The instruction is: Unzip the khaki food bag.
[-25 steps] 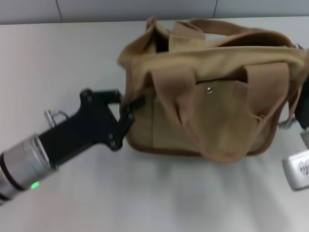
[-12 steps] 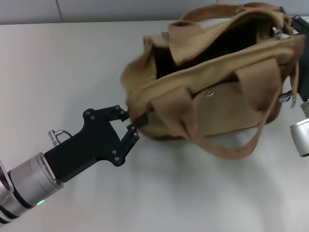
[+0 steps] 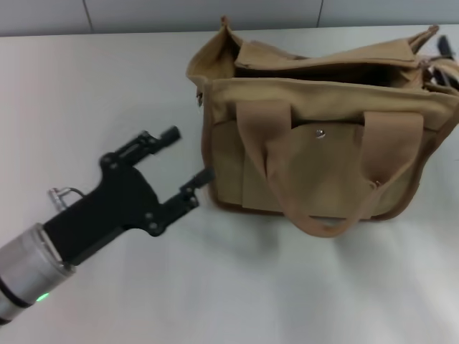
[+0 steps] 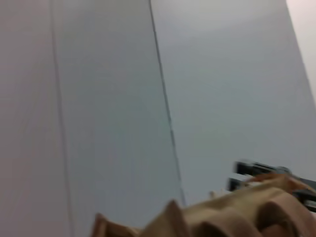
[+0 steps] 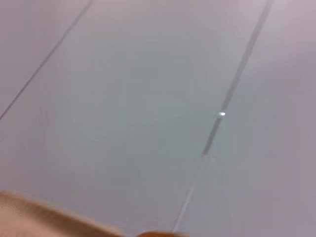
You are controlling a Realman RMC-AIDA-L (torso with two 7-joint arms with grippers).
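The khaki food bag (image 3: 323, 143) stands upright on the white table (image 3: 93, 86), front pocket and metal snap (image 3: 320, 132) toward me. Its top gapes open between the two sides, and one handle hangs down the front. My left gripper (image 3: 188, 155) is open and empty just left of the bag's left end, one fingertip close to its lower corner. Only a dark bit of my right gripper (image 3: 445, 47) shows at the bag's far right top corner. The bag's top edge also shows in the left wrist view (image 4: 237, 212) and the right wrist view (image 5: 44, 215).
A grey wall (image 3: 215, 14) runs along the table's far edge behind the bag. Bare tabletop lies to the left of and in front of the bag.
My left gripper has let go of the bag's left end, opened and drawn back to the left. The bag has dropped from its tilt to upright. The right arm has mostly left the view.
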